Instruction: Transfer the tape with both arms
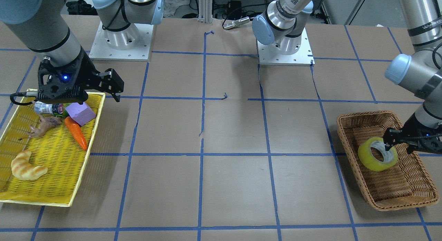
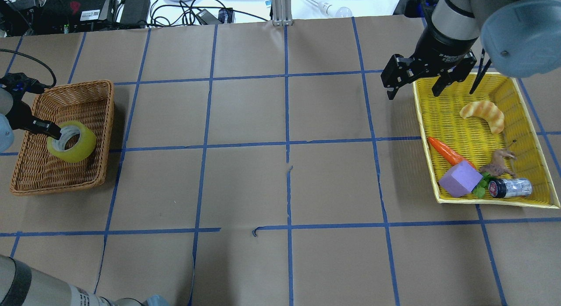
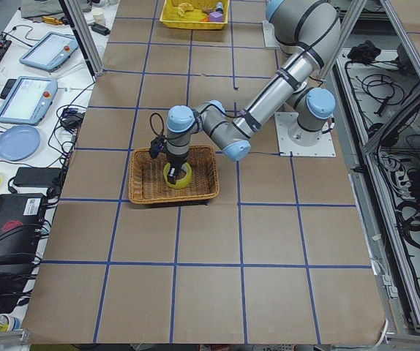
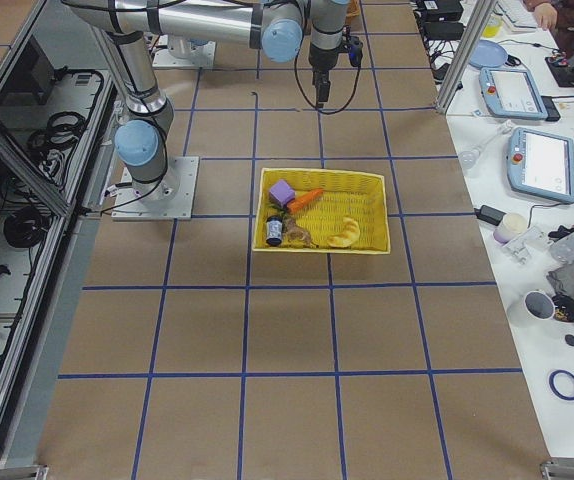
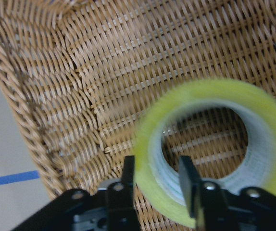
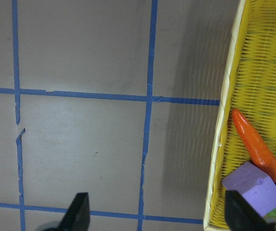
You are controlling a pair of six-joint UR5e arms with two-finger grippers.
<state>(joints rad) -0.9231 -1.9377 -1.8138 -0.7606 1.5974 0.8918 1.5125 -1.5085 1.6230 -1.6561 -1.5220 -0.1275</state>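
Note:
The yellow translucent tape roll (image 2: 72, 141) is in the wicker basket (image 2: 87, 95) at the table's left end. My left gripper (image 2: 51, 133) is opening around its wall, one finger inside the core and one outside; the left wrist view shows the roll (image 5: 215, 144) between the fingers (image 5: 188, 183) and tilted above the basket floor. It also shows in the front view (image 1: 377, 154) with the left gripper (image 1: 392, 141). My right gripper (image 2: 412, 84) is open and empty, hovering near the left edge of the yellow tray (image 2: 423, 122).
The yellow tray holds a croissant (image 2: 484, 113), an orange toy carrot (image 2: 447, 151), a purple block (image 2: 460, 179), a small bottle (image 2: 510, 187) and a toy animal (image 2: 499, 161). Blue tape lines grid the brown table (image 2: 285, 174).

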